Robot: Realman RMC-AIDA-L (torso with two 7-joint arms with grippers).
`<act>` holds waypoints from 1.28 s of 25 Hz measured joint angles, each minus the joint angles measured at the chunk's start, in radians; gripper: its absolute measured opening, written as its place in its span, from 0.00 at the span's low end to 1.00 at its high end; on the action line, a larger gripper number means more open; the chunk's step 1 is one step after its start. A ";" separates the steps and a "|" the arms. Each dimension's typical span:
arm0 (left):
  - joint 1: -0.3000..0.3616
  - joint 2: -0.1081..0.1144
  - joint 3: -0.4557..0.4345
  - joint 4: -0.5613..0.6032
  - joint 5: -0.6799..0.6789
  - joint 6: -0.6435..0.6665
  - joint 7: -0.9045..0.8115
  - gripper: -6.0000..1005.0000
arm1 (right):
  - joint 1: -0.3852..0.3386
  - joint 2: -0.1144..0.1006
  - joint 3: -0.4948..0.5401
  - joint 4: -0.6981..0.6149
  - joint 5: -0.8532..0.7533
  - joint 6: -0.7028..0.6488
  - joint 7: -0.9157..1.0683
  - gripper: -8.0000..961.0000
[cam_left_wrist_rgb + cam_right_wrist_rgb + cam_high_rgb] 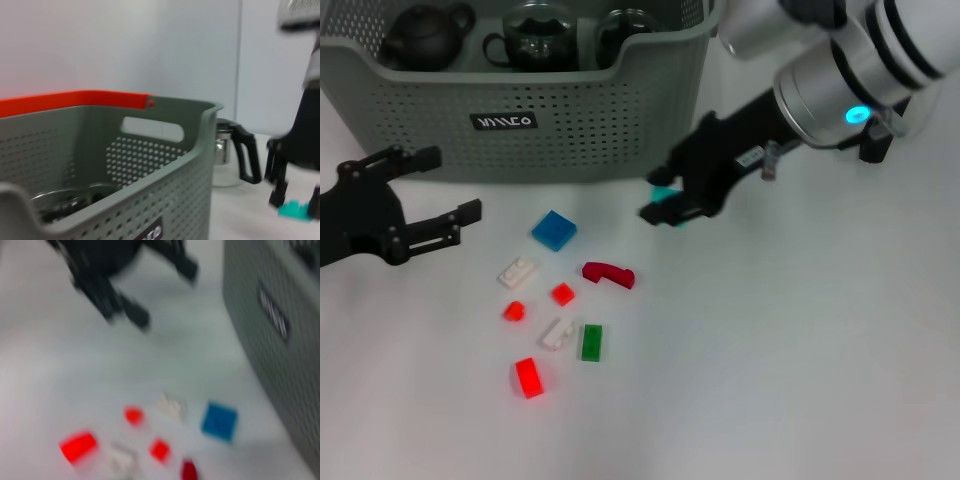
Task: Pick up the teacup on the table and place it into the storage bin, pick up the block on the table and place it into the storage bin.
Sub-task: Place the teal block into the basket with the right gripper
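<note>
The grey-green storage bin (570,120) stands at the back of the table. Inside it are a dark teapot (425,38) and two dark teacups (535,42). My right gripper (663,197) hovers just in front of the bin's right corner, shut on a small teal block (665,194). The left wrist view shows the same teal block (295,210) between the black fingers (277,192). My left gripper (445,185) is open and holds nothing, low at the left, in front of the bin. No teacup shows on the table itself.
Loose blocks lie in front of the bin: blue (553,230), white (516,271), dark red (608,273), green (591,342), bright red (528,377) and several smaller ones. A glass pot with a black handle (235,150) stands to the right of the bin.
</note>
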 joint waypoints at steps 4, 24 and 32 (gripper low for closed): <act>0.020 0.001 -0.038 0.000 0.001 0.001 0.003 0.82 | 0.092 0.002 0.031 -0.091 0.137 -0.068 0.026 0.46; 0.019 -0.003 -0.043 -0.009 0.001 0.003 0.008 0.82 | 0.319 0.003 0.084 0.218 0.254 0.615 -0.172 0.46; 0.013 0.001 -0.035 -0.009 0.001 0.009 0.011 0.82 | 0.247 -0.007 0.065 0.190 0.239 0.610 -0.164 0.54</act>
